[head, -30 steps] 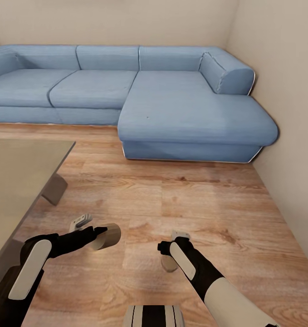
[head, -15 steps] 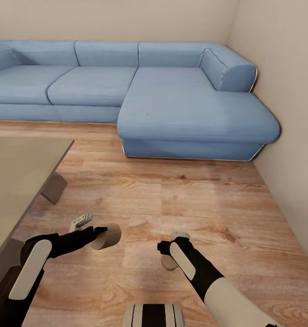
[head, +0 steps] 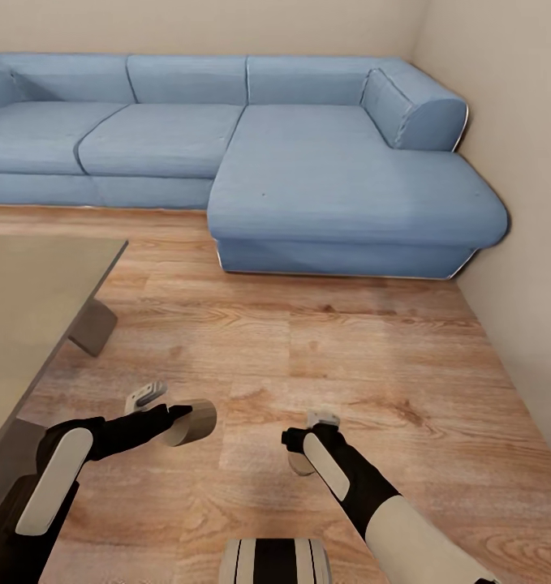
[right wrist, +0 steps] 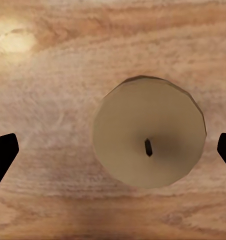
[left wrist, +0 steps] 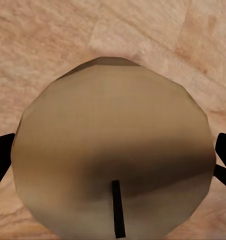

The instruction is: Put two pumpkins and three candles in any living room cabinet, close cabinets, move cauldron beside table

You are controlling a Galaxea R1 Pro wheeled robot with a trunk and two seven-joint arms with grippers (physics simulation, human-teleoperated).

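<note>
In the head view the left gripper [head: 174, 418] sits at the lower left of the frame, its jaws closed on a tan candle [head: 191, 422] held out sideways above the wooden floor [head: 348, 349]. The left wrist view shows that candle's flat top [left wrist: 113, 160] with its dark wick, a black finger at each side edge. The right gripper [head: 307, 454] is at the lower centre, pointing down; a second candle [head: 301, 467] shows just under it. In the right wrist view this candle [right wrist: 149, 139] lies between black fingertips [right wrist: 3, 155] that stand well apart from it, so those jaws are wide. A blue corner sofa [head: 307, 178] spans the top of the frame, and a coffee table [head: 23, 308] is at the left edge.
</note>
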